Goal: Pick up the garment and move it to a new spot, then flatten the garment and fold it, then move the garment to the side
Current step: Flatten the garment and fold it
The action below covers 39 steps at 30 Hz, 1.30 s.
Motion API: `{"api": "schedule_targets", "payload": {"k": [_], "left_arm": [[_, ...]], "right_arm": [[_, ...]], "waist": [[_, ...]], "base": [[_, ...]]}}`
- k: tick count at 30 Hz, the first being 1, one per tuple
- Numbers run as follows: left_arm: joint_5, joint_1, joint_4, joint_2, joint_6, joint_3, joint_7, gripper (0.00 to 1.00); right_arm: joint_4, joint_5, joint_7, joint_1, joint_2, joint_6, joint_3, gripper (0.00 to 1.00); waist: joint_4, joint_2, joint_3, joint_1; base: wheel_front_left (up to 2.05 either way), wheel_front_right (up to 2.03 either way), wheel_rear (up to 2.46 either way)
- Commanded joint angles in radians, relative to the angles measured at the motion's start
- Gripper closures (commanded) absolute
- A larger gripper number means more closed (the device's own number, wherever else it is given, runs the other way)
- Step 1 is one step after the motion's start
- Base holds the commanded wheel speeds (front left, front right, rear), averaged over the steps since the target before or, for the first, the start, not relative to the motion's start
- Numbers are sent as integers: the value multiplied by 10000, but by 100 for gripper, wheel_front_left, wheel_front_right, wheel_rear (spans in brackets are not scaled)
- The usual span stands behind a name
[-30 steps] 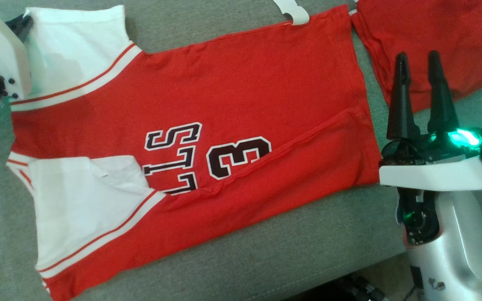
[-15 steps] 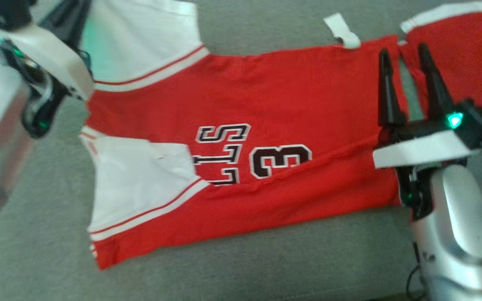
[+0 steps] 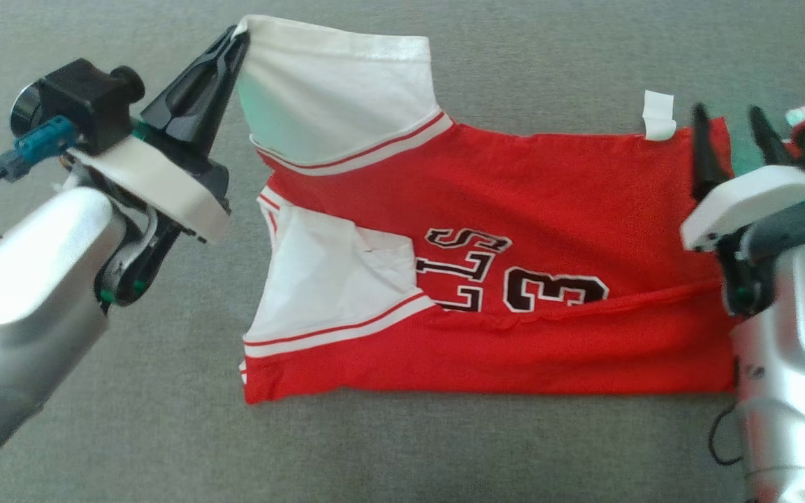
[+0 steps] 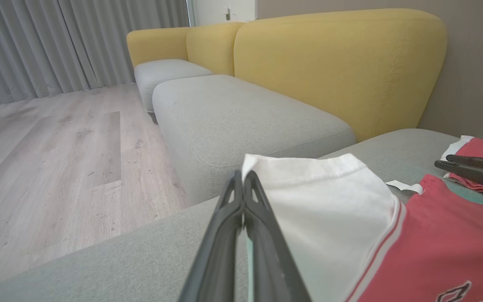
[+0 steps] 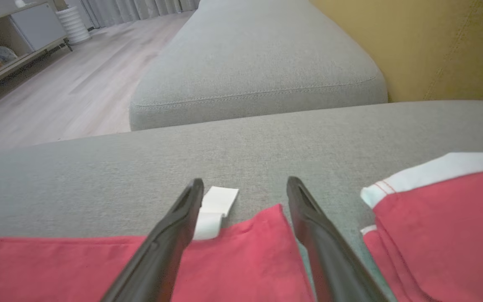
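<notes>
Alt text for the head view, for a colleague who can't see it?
The left gripper is shut on the white sleeve of the red jersey, holding it up off the grey cushion. The right gripper, open, sits at the jersey's far right corner beside a white tag.

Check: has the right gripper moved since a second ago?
Yes. Against the jersey, the right gripper has advanced along the hem, now straddling the corner by the white tag.
</notes>
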Motion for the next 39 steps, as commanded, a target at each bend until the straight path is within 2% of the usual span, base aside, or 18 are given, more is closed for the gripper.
{"api": "schedule_targets", "payload": {"k": [1,5,12,25,26,34,39], "left_arm": [[85,-260,-465,512,196,418,58,100],[118,-154,-1016,595,383,319,246,100],[136,-206,-1356,698,490,283,423,100],[56,-268,-1384,779,498,234,636,100],[41,-288,-1339,791,490,232,665,100],[50,-629,-506,835,401,291,794,100],[257,-1255,538,725,168,410,606,100]], "right_arm": [[84,-180,230,-473,-54,-7,-331,0],[947,-833,404,-1034,-80,-7,-901,0],[2201,-1702,737,-1709,-148,-7,-1044,0],[3471,-2407,556,-2453,-244,-7,-1112,0],[3685,-2427,548,-2591,-272,-7,-1044,100],[3878,-1864,-29,-3386,-391,-7,-1116,100],[3847,-1088,-492,-3890,-341,-7,-689,100]], "waist": [[194,0,4,1],[316,0,104,1],[276,0,287,1],[120,0,505,1],[118,0,538,1],[-94,0,538,1],[-388,0,585,1]], "base": [[0,0,0],[0,0,0],[0,0,0],[0,0,0],[0,0,0],[0,0,0],[0,0,0]]}}
